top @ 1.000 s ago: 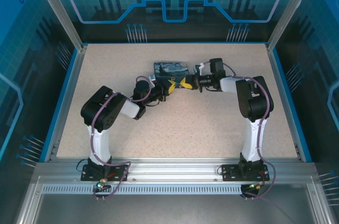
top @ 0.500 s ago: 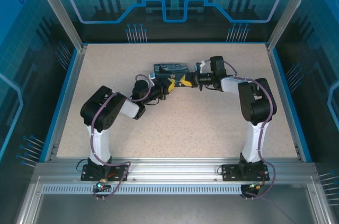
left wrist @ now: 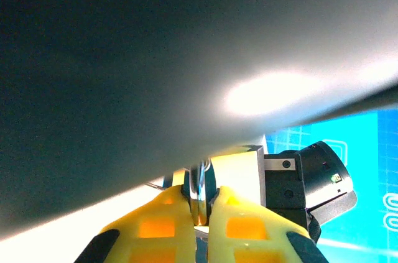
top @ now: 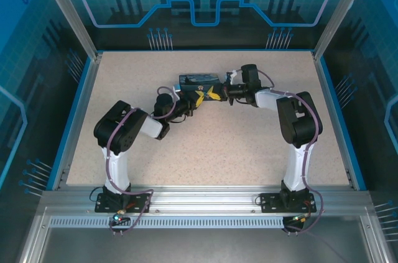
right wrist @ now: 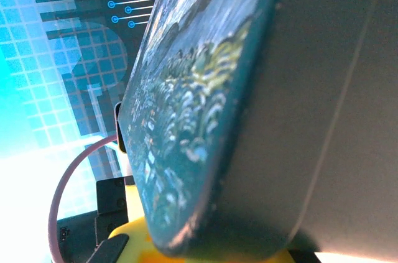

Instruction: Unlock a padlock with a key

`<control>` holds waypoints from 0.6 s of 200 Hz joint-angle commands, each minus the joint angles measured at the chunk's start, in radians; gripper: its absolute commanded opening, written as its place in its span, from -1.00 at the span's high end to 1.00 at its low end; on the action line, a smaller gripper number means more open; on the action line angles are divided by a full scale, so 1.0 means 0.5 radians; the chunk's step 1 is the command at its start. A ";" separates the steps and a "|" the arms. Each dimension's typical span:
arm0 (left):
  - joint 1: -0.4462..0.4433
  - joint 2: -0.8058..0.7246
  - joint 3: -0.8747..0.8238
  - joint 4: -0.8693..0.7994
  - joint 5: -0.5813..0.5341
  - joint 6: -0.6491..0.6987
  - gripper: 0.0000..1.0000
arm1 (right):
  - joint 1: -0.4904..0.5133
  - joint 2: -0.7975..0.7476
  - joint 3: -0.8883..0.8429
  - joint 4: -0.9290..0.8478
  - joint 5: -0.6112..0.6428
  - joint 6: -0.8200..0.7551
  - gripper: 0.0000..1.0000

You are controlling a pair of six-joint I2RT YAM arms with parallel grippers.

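Aligning key with keyhole appears to be the step in hand. The left hand (top: 197, 98) and right hand (top: 215, 93) meet tip to tip toward the far edge of the speckled beige tabletop (top: 217, 151), about midway between its side edges. They sit just in front of the rectangular tin box printed with a blue-and-yellow night-sky painting (top: 199, 79).

In the left wrist view, the left hand's yellow fingers (left wrist: 163, 216) are clamped on what is judged to be the tiny bluish-teal padlock with thin silvery shackle (left wrist: 199, 199), seen edge-on as a metal sliver. The right hand's fingers are together. Whether the tiny dark metal key sits between them cannot be told.

Next move, as a judgement: bring the key tip in line with the keyhole, insert it, then twist finely while the left hand resists. Both parts are small and could slip or pivot in the grip.

Obstruction: the tin box stands very close to both hands. Its painted face (right wrist: 186, 120) crowds the right wrist view. A blurred grey surface, probably its side, blocks much of the left wrist view, so the contact point is poorly visible.
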 commanded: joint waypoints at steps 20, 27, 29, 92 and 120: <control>-0.141 -0.063 0.032 0.181 0.418 0.065 1.00 | 0.104 0.040 -0.003 0.135 -0.055 -0.021 1.00; -0.141 -0.060 0.025 0.175 0.406 0.066 1.00 | 0.100 0.038 -0.003 0.142 -0.058 -0.024 1.00; -0.141 -0.058 0.022 0.175 0.403 0.067 1.00 | 0.099 0.036 -0.003 0.141 -0.059 -0.023 1.00; -0.124 -0.008 -0.037 0.136 0.259 0.023 1.00 | 0.078 -0.128 0.009 -0.141 0.002 -0.254 0.24; -0.105 -0.005 -0.034 0.068 0.248 0.038 1.00 | 0.037 -0.249 -0.082 -0.297 0.042 -0.409 -0.14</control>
